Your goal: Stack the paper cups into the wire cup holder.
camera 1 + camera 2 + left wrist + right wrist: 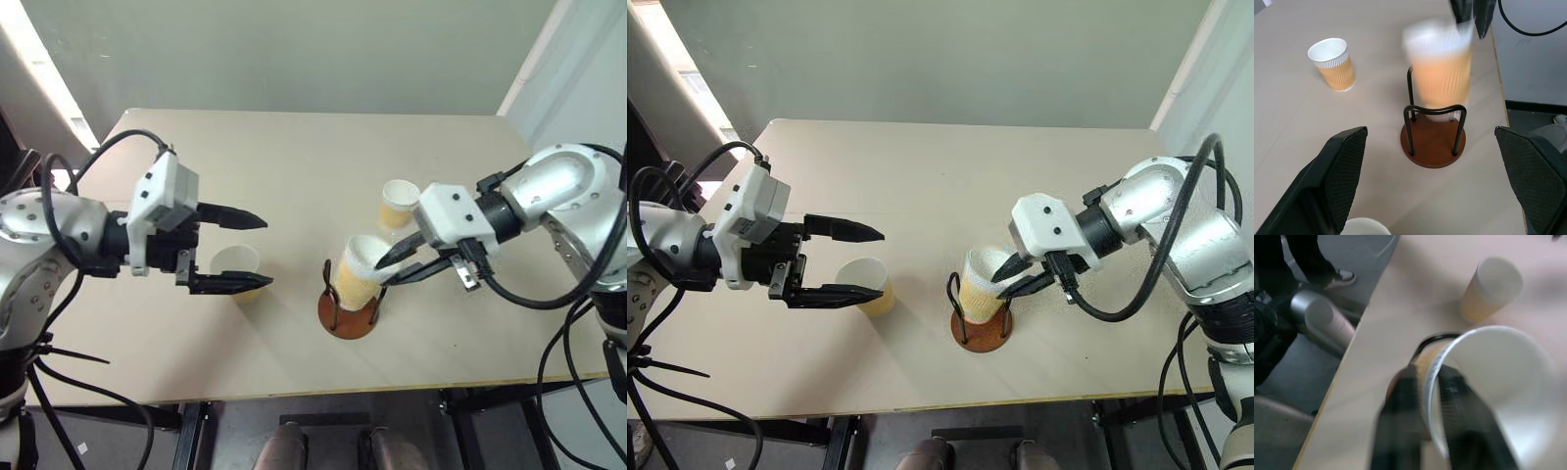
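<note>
From the head view you see the right gripper (384, 270) pinching the rim of a tan ribbed paper cup (358, 272) tilted inside the black-wire, brown-disc cup holder (349, 311) on the beige bench (294, 166). In your left wrist view, the left gripper (1437, 183) gapes wide, holding nothing.

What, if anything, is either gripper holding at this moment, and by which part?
The right gripper pinches a paper cup by its rim, over the wire cup holder; the left gripper holds nothing.
</note>
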